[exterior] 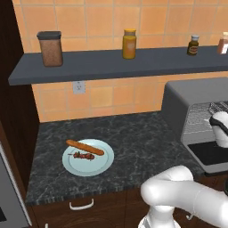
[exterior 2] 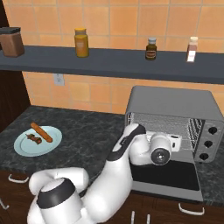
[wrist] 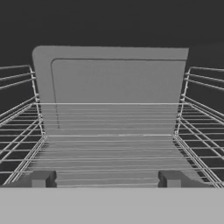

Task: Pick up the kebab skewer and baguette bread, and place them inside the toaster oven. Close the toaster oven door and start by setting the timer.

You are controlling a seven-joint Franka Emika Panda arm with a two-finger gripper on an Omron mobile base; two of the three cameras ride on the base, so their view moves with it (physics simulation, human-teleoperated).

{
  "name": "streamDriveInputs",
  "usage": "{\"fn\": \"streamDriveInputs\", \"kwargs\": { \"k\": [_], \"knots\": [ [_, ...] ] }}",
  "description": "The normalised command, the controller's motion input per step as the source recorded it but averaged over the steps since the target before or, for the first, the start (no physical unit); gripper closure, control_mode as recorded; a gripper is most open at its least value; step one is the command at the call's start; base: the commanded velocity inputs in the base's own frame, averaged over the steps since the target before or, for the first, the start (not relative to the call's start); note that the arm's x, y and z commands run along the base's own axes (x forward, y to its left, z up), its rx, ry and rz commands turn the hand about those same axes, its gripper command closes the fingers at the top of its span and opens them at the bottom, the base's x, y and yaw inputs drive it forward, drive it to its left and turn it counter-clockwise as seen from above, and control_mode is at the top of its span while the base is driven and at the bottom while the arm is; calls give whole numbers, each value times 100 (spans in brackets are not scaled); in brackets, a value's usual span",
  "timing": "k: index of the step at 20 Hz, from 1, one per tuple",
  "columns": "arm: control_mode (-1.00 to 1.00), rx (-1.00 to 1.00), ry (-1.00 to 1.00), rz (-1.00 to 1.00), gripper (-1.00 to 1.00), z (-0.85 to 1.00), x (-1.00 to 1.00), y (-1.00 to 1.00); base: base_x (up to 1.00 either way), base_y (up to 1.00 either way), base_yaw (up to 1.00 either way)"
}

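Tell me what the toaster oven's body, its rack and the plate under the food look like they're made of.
Toaster oven: matte grey metal, evenly shaded casing. Wire rack: thin bright metal rods, likely steel. Plate: smooth pale blue, glossy-looking, probably ceramic, possibly plastic.

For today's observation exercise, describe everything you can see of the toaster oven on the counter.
The toaster oven is a boxy grey metal unit with a rounded top, standing on the dark speckled counter under the shelf. Its dark glass door lies folded down, open. A wire rack spans the inside, bare. Three dark knobs sit on its right front. The open tool reaches inside.
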Motion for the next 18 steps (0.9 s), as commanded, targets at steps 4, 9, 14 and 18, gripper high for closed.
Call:
{"fn": "streamDriveInputs", "kwargs": {
  "k": [4, 9, 14, 18],
  "knots": [
    [-100, -3, 8, 0, -100, -86, -100, 0, 0, 0, 0],
    [-100, -2, 19, 0, -100, -73, -95, 0, 0, 0, 0],
    [-100, -4, 22, 0, -100, -68, -80, 0, 0, 0, 0],
    [-100, -3, 17, 0, -100, -42, -61, 0, 0, 0, 0]
  ]
}}
